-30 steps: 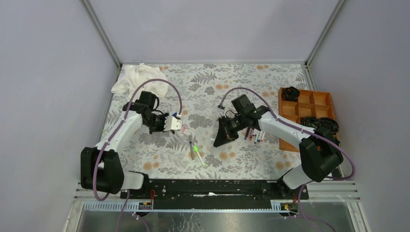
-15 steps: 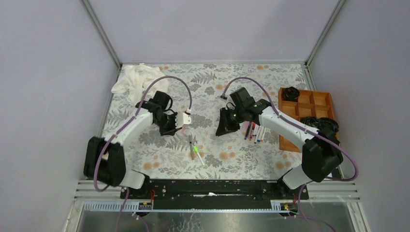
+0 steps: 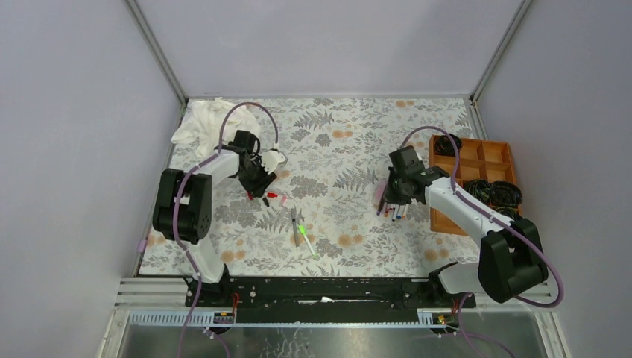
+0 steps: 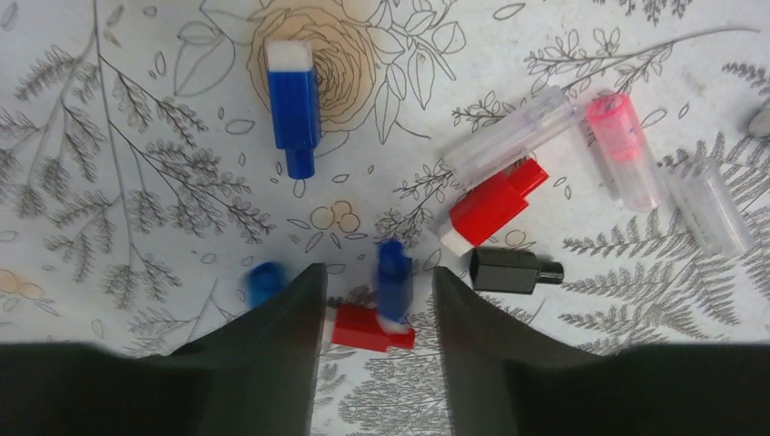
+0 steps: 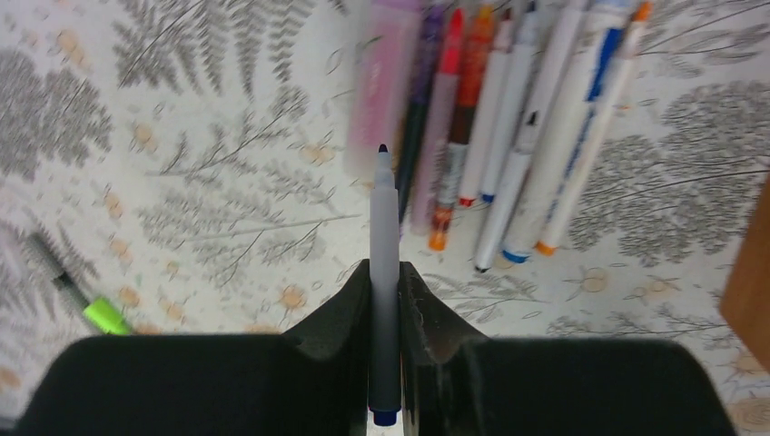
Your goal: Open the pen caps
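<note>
Your right gripper [image 5: 385, 272] clamps an uncapped blue-tipped pen [image 5: 382, 209] above the pen row [image 5: 518, 136]; your left gripper [image 4: 374, 283] gapes over loose pen caps [image 4: 490, 202]; a crooked release could scatter that row.

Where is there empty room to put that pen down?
Bare cloth lies in the far middle, between the white rag and the wooden tray. It is crowded at the pen caps by the left gripper and the pens beside the tray.

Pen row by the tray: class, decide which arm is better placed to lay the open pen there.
Right. The right pincer grips the uncapped pen above the row of pens; the left pincer hangs open over the loose caps.
</note>
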You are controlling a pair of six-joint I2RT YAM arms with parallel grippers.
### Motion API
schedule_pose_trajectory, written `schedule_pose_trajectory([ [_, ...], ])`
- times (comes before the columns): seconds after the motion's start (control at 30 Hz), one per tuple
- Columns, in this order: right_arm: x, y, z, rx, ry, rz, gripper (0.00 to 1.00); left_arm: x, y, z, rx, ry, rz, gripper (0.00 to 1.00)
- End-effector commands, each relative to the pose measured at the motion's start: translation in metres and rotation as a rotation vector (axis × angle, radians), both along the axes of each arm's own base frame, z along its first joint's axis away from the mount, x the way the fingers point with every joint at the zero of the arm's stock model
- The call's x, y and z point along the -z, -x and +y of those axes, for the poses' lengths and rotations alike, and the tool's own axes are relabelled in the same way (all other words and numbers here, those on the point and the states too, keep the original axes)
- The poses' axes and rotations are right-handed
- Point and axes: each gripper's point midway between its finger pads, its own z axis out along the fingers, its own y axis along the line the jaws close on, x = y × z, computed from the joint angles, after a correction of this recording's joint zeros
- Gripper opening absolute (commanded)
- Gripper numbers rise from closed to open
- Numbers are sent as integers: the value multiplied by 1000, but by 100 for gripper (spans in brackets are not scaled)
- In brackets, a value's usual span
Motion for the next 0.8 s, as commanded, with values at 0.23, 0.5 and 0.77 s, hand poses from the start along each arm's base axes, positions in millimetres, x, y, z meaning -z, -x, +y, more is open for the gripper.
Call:
schedule_pose_trajectory([
  [0.23,15,-42,-53,225,219,-110,0,-65,-10,-21,-29,130,-96,99],
  [0.5,32,-48,-58,232,282,-57,22,-127,-10,-33,-71,223,-150,98],
  [0.77,30,-46,-58,231,278,-53,39,-144,-1,-31,-93,236,-182,98],
])
